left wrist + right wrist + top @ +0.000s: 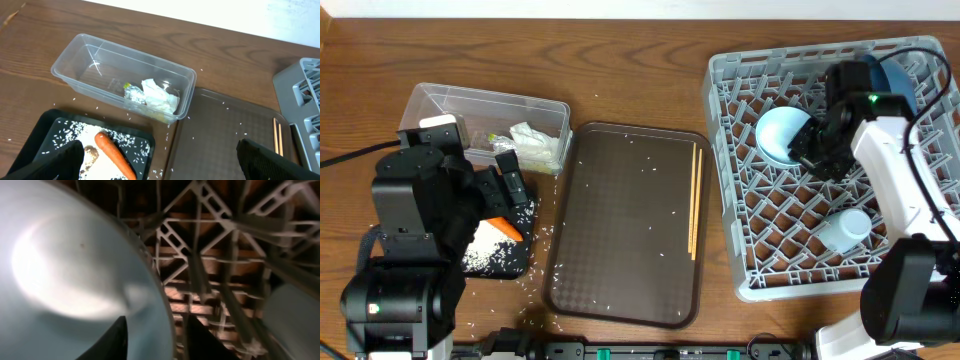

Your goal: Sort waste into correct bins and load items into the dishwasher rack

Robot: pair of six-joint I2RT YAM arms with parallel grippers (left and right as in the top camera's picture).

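The white bowl (783, 135) stands tilted on its side in the dishwasher rack (740, 180). My right gripper (808, 150) straddles its rim (157, 317), one finger inside and one outside, jaws narrowly open with a gap on the outer side. A pale cup (845, 228) lies in the rack. The dark blue dish (898, 68) shows behind the arm. My left gripper (160, 165) hangs wide open and empty above the black tray (50, 125), which holds the carrot piece (114, 155), a brown lump (90, 150) and rice. The clear tub (80, 55) holds crumpled paper (160, 97) and a wrapper (132, 91).
A large dark brown serving tray (630, 220) lies between the bins and the rack, with chopsticks (695, 200) along its right side and scattered rice grains. More grains lie on the wooden table by the black tray (542, 240).
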